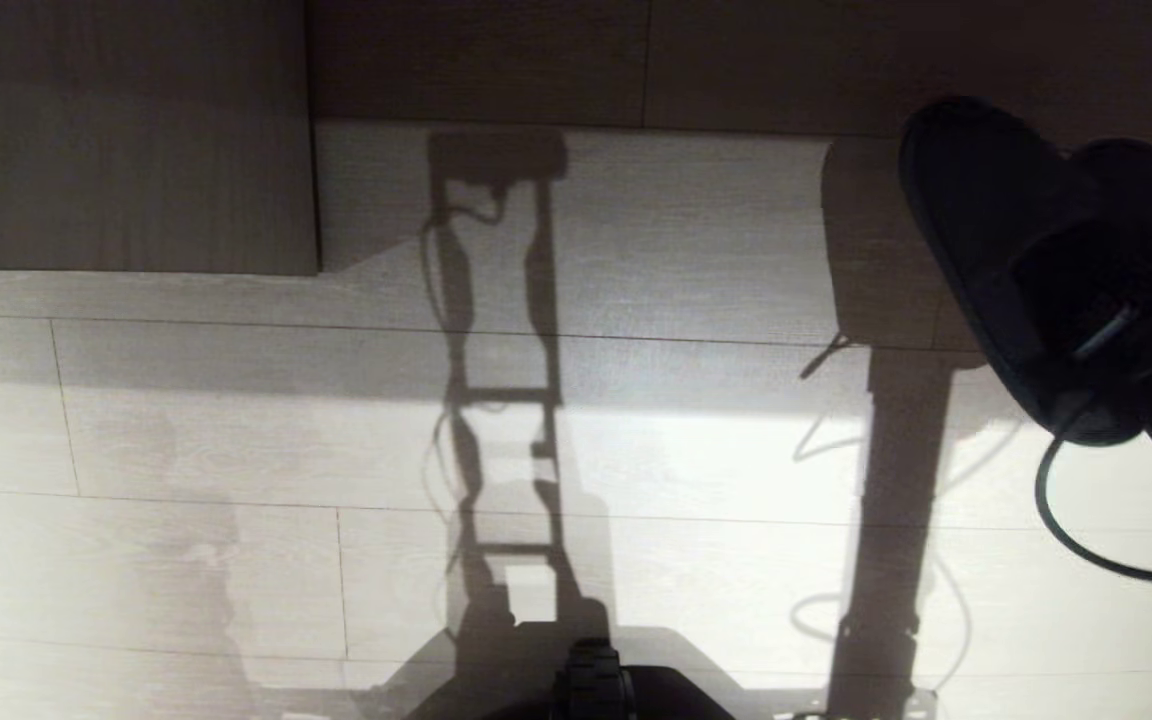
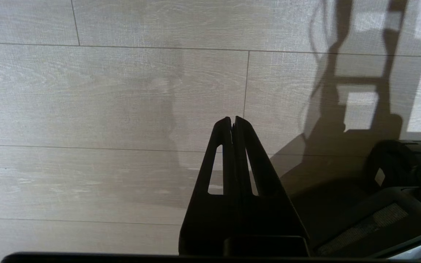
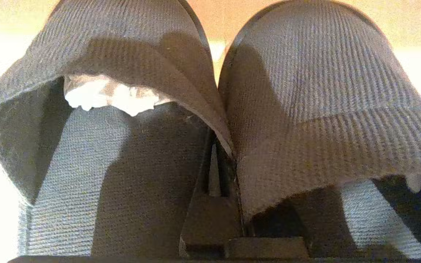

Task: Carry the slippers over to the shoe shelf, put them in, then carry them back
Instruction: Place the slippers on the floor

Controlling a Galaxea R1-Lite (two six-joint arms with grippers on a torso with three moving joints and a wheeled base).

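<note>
Right wrist view: the right end effector [image 3: 216, 160] is clenched on the inner edges of the dark grey-black ribbed fabric slippers [image 3: 305, 109], held aloft above the pale wood-plank floor [image 1: 236, 450] (left end effector [image 2: 233, 122] idle, closed, empty). Carrying step; next likely needs a drive to the shelf

Left pincer [image 2: 233, 122] closed, above pale plank floor [image 2: 104, 109].
</note>
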